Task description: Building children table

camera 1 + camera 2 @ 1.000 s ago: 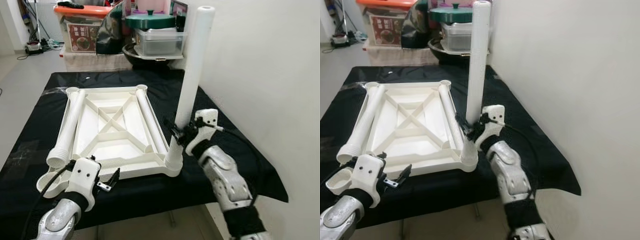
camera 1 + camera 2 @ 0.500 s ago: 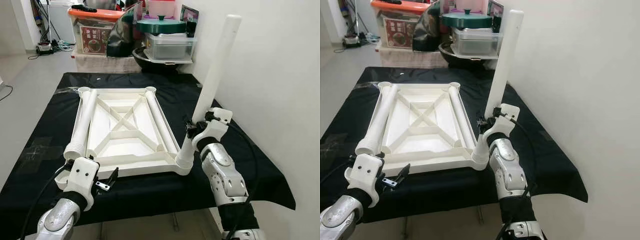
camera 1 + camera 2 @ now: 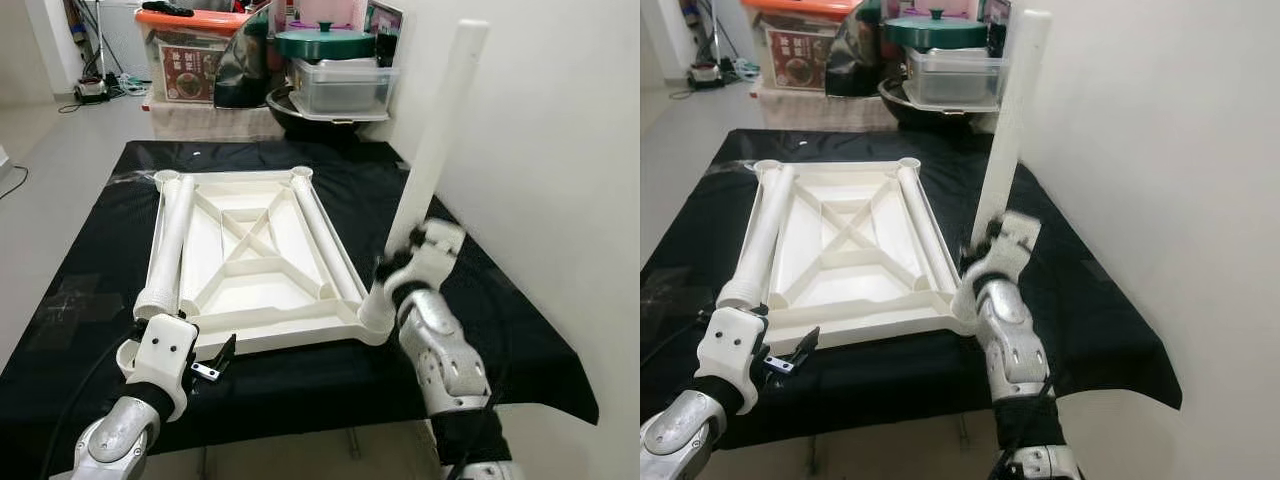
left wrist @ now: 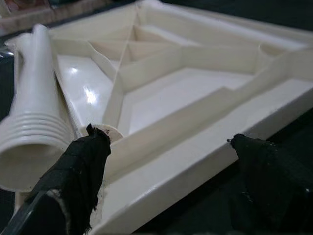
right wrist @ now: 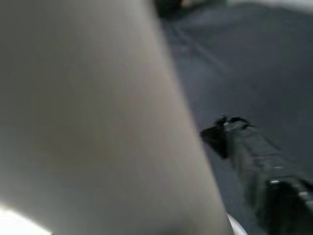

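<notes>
White plastic makes up every part of the children's table: the ribbed rectangular white table panel (image 3: 250, 255) lies underside-up in the middle of the black-draped tabletop (image 3: 80, 270), and everything else is placed here against it.

Off the panel's near left corner hovers the left gripper (image 3: 213, 362), its jaws spread wide around that corner's edge and holding nothing. Along the panel's left rim lies a loose white tubular leg with a ribbed end (image 3: 168, 250), not yet stood up. A second white leg lying flat (image 3: 322, 248) rests along the panel's right rim.

At the panel's near right corner, a third white leg standing up (image 3: 432, 150) leans slightly outward from its socket. The right gripper (image 3: 395, 262) is low on the shaft, jaws open around it.

By the look of it, one leg is being seated and is not yet straight; two lie waiting, and a fourth cannot be made out. So the build seems under halfway.

Behind the panel's far edge, an orange-lidded clear storage box (image 3: 190, 55) carries a red label whose writing is too small to read.
</notes>
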`<state>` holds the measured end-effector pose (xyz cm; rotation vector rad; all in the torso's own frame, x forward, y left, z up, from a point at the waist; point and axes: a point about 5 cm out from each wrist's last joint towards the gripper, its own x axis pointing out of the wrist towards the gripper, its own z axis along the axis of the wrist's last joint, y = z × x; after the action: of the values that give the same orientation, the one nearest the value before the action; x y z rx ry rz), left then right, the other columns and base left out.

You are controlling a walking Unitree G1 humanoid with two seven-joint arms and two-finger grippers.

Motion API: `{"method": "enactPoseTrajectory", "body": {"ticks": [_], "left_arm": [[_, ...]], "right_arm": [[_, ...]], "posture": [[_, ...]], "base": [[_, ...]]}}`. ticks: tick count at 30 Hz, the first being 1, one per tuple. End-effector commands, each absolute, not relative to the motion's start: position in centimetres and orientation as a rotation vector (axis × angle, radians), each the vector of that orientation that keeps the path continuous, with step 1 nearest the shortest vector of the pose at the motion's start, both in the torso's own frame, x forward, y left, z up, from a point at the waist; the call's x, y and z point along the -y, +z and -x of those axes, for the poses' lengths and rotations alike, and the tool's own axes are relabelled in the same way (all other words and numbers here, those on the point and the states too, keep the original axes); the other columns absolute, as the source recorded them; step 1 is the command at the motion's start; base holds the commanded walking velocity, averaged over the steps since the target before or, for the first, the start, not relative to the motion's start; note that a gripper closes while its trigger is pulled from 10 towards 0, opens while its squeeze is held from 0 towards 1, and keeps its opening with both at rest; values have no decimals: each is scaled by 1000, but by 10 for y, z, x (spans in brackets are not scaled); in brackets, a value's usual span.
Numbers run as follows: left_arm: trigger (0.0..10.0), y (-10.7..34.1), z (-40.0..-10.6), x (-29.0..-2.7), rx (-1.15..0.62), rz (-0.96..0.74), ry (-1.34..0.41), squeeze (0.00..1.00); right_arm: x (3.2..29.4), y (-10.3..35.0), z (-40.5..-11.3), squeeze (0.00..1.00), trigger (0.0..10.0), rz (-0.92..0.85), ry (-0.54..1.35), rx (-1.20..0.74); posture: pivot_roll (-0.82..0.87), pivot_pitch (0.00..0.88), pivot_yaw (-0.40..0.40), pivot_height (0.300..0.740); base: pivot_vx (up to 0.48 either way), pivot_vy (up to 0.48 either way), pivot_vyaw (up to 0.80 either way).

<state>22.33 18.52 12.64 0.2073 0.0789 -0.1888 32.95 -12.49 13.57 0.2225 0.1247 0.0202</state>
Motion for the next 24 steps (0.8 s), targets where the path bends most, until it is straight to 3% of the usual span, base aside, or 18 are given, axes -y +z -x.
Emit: {"method": "enactPoseTrajectory", "body": {"ticks": [1, 2, 3, 4, 5, 6, 14, 19, 24], "left_arm": [[10000, 127, -225, -185, -83, -222, -198, 0], [10000, 127, -225, -185, -83, -220, -198, 0], [10000, 127, -225, -185, -83, -220, -198, 0], [10000, 127, -225, -185, -84, -219, -199, 0], [10000, 127, -225, -185, -84, -219, -199, 0], [10000, 127, -225, -185, -84, -219, -199, 0], [10000, 125, -226, -183, -86, -217, -208, 0], [10000, 123, -229, -180, -87, -211, -220, 0], [10000, 122, -230, -179, -87, -206, -227, 0]], "right_arm": [[129, 157, -334, 1000, 10000, -250, 38, -38], [129, 167, -334, 937, 10000, -255, 55, 8], [129, 173, -334, 937, 10000, -258, 65, 36], [130, 184, -334, 137, 10000, -257, 94, 85], [129, 190, -333, 137, 10000, -254, 111, 114], [129, 193, -333, 0, 10000, -252, 122, 129], [134, 224, -332, 0, 10000, -187, 315, 226], [147, 210, -338, 0, 10000, -35, 626, 118], [167, 199, -350, 0, 10000, 66, 731, 42]], "posture": [[119, 0, -78, 740], [119, 0, -78, 740], [119, 0, -78, 740], [118, 0, -78, 740], [118, 0, -78, 740], [118, 0, -78, 740], [94, 0, -73, 740], [83, 0, -73, 740], [81, 0, -74, 740]], "base": [[0, 0, 0], [0, 0, 0], [0, 0, 0], [0, 0, 0], [0, 0, 0], [0, 0, 0], [0, 0, 0], [0, 0, 0], [0, 0, 0]]}}
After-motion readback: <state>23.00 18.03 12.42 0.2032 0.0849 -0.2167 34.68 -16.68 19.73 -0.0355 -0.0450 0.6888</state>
